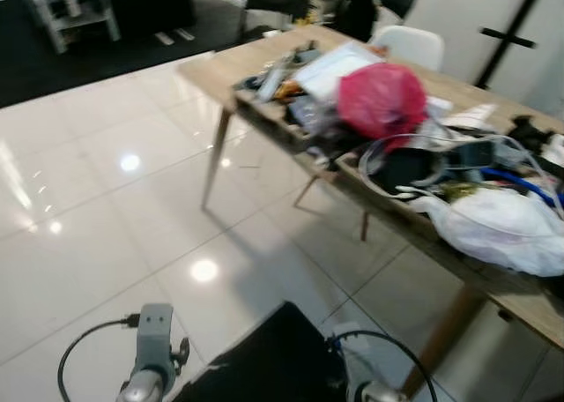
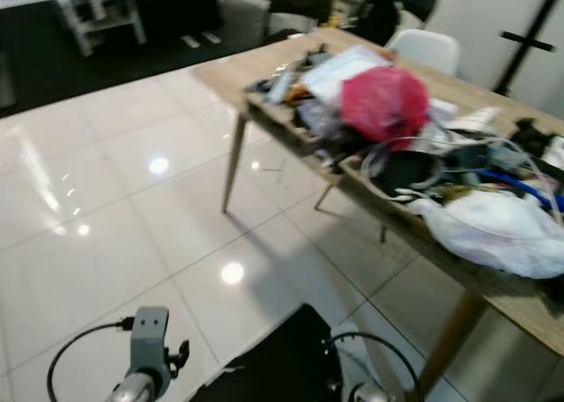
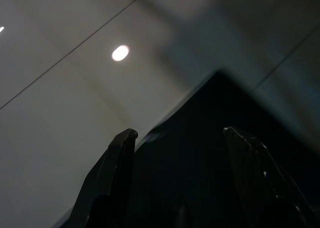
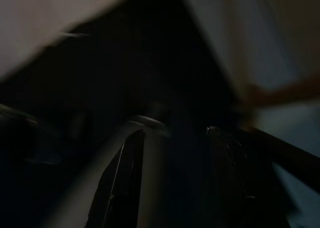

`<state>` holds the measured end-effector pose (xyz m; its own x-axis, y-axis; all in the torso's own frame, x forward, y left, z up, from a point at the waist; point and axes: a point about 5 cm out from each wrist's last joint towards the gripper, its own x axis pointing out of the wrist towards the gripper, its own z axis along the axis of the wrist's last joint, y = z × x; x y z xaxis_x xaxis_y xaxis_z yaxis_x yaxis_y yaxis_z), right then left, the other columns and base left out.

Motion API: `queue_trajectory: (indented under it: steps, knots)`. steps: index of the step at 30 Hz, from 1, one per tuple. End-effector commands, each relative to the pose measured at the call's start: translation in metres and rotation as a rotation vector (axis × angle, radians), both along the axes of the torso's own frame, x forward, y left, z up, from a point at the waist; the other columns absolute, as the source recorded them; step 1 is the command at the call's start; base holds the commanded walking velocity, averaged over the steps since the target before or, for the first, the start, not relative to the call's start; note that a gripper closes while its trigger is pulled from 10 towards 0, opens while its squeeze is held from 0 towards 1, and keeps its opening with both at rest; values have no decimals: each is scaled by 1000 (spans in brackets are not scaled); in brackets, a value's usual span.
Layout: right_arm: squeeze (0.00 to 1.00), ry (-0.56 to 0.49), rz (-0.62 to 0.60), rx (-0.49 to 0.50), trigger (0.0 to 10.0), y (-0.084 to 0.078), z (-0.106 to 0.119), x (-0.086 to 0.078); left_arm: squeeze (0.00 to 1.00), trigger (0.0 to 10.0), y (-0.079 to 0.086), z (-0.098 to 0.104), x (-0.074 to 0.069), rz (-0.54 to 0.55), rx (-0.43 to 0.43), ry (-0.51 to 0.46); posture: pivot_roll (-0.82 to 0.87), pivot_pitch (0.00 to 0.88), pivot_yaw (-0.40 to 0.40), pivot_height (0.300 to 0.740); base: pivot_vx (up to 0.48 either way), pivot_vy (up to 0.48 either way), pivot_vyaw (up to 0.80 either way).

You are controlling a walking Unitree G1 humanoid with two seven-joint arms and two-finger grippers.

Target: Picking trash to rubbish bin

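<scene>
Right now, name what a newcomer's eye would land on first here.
The pink plastic bag stands out atop the clutter on the wooden table ahead to the right. Nearer on that table lies a white plastic bag. A black bin sits low between the arms on the glossy tiled floor.

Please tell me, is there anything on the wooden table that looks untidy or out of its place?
Yes. The wooden table is heaped with clutter: a crumpled pink plastic bag sits on the pile, a white plastic bag sags at the near edge, and a white cable loops loosely over a black bowl-like item.
</scene>
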<state>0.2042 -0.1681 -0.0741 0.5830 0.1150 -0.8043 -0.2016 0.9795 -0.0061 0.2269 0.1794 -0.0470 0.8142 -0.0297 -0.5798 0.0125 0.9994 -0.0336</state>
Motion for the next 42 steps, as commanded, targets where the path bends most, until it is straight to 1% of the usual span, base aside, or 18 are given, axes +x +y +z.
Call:
queue_trajectory:
  steps: [1,10,15,26,42]
  knots:
    - [0,12,-12,6,10000,2,-2,-3,0,10000,4,-7,-11,4,10,44,-9,86,6,740,319,0,-800]
    - [0,20,-17,-1,10000,1,-3,-5,0,10000,4,-8,-11,-1,11,47,-10,88,7,740,307,0,-743]
    - [0,40,10,-14,10000,1,-5,-9,0,10000,1,-10,-14,-35,18,64,-9,89,6,740,0,0,0]
    - [0,53,4,-25,10000,0,-7,-12,0,10000,1,-11,-15,-37,21,70,-10,90,7,740,0,0,0]
    - [0,53,3,-34,10000,-2,-7,-11,0,10000,-2,-11,-14,-38,5,71,-15,83,6,740,0,0,0]
